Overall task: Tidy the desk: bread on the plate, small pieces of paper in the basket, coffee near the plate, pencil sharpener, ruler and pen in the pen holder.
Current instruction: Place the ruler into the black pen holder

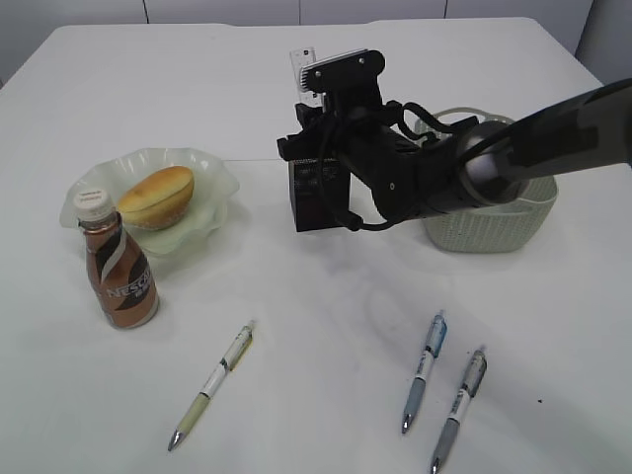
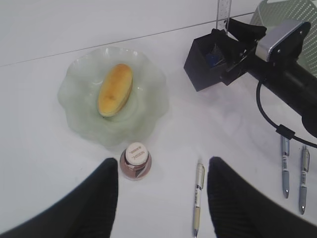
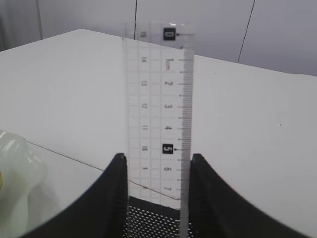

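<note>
**Ruler going into the holder**

Right gripper (image 3: 157, 198) pinches the ruler (image 3: 158, 99) upright, its foot in the holder (image 1: 318, 197). It is on the point of letting go. Left gripper (image 2: 162, 198) hangs wide, empty, above coffee (image 2: 134, 161) and a pen (image 2: 198, 196).

I am seeing a plain white tabletop (image 1: 326, 326), a golden-yellow oval bun (image 1: 156, 196) on a pale green translucent ruffled dish (image 1: 212, 173), a brown-and-silver white-capped coffee bottle (image 1: 117, 269), a clear black-marked plastic ruler (image 3: 159, 109), a black mesh cup (image 2: 200, 64), and a grey-green perforated basket (image 1: 494, 232).
</note>
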Available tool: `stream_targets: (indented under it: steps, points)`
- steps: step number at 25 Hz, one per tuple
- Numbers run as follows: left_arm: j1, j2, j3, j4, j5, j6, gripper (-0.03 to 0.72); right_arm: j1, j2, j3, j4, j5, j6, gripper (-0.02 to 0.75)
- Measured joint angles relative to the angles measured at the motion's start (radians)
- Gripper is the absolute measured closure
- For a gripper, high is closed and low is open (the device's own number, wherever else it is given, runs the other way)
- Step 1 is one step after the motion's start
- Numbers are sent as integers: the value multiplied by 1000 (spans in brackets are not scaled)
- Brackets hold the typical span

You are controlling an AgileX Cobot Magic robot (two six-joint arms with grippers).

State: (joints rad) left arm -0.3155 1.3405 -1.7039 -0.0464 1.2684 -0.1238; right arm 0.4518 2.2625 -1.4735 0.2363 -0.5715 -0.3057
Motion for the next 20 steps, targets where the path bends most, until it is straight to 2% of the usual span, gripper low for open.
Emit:
stream_targets:
  steps: [7, 16, 20]
  points:
    - [0, 0, 0, 0, 0, 0, 272, 0, 0, 0, 3, 2, 0, 416]
    - [0, 0, 0, -2, 0, 0, 272, 0, 0, 0, 7, 39, 1, 410]
    - [0, 0, 0, -4, 0, 0, 272, 0, -4, -15, 17, 103, 1, 409]
